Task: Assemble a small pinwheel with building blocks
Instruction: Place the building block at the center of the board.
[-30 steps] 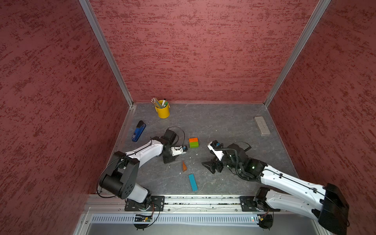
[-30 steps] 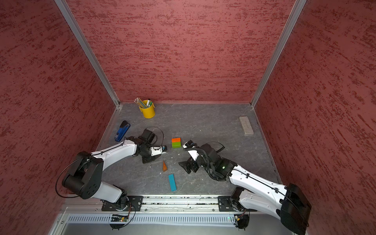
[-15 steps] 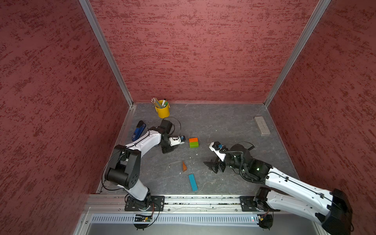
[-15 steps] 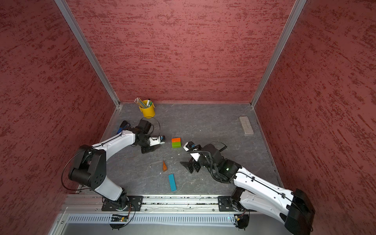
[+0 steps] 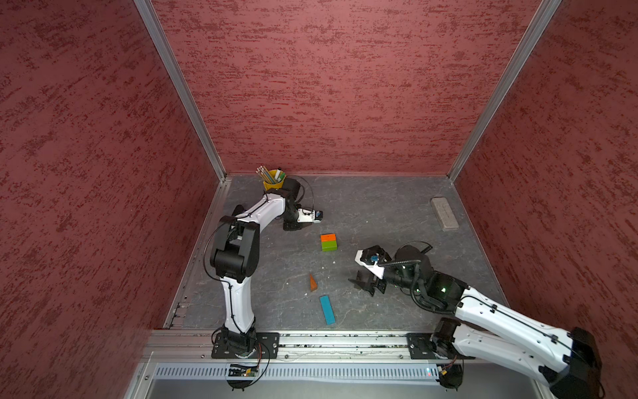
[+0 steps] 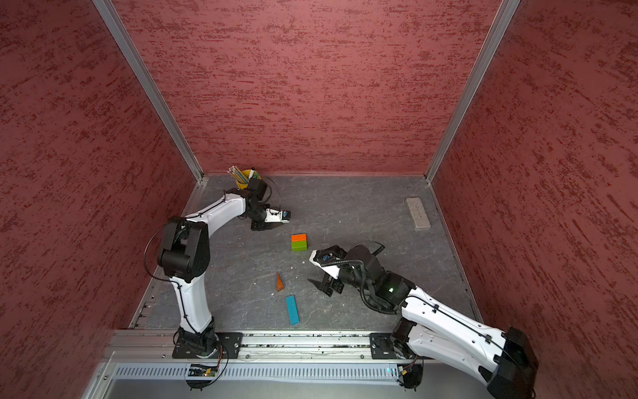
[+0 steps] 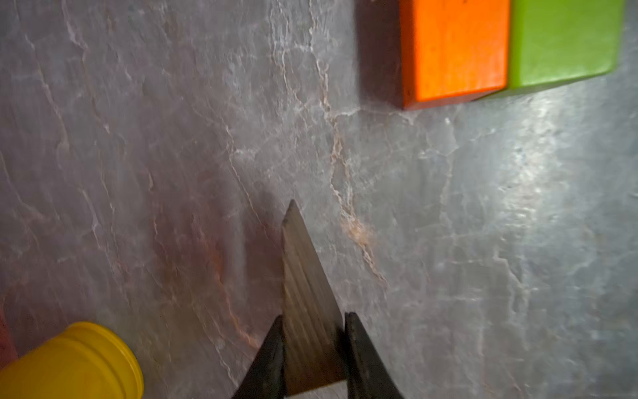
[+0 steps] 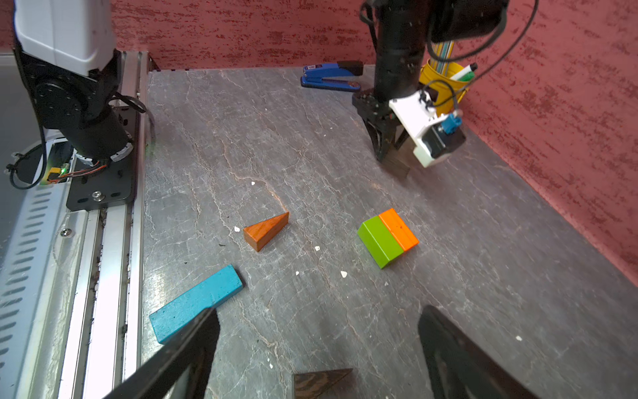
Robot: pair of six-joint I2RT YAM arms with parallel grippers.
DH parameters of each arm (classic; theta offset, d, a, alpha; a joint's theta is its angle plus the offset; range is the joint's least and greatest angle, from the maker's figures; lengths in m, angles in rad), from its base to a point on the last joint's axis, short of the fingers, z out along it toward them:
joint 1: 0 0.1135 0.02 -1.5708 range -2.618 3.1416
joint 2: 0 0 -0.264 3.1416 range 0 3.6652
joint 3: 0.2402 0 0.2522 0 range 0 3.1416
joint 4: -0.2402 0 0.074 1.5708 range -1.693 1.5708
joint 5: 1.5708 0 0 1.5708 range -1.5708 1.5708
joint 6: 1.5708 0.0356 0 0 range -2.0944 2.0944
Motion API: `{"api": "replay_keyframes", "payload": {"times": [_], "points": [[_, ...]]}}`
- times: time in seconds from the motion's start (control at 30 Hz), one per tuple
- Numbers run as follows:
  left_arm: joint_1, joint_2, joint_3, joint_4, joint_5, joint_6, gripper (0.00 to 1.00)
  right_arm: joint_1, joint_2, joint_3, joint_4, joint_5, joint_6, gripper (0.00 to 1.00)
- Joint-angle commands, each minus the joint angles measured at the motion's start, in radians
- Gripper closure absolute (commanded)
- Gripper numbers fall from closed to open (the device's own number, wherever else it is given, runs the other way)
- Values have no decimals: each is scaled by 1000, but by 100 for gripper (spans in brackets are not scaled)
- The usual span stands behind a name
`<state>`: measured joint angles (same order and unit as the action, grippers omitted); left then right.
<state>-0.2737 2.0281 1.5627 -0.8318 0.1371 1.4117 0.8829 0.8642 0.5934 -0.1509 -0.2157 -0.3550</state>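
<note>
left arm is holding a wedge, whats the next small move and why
Probably ease the left gripper toward the orange wooden block and set the dark brown wooden wedge against its free side. The fingers are clamped on that wedge, the orange block sits flush with the green wooden block, and no blade lies beside them.

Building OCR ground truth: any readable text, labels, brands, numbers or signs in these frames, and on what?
No text is readable.
Small pale label on the blue stapler: too small to read.
The orange block, green block and blue bar: no markings visible.
</note>
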Motion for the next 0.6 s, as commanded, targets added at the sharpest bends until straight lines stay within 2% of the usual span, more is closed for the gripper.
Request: {"api": "replay_keyframes", "payload": {"times": [0.0,0.07,0.23,0.47,0.57], "points": [[-15,64,105,-80,5,109,69,4,-18,-19,-44,-44,-91,7],[-16,104,166,-115,-2,149,69,3,-33,-32,-65,-55,-110,7],[-21,137,209,-135,32,222,68,3,-85,-75,-38,-73,-110,7],[-22,150,181,-117,27,220,69,3,-84,-76,-42,-60,-114,6],[-21,138,171,-65,20,183,68,4,-83,-76,-39,-61,-110,6]]}}
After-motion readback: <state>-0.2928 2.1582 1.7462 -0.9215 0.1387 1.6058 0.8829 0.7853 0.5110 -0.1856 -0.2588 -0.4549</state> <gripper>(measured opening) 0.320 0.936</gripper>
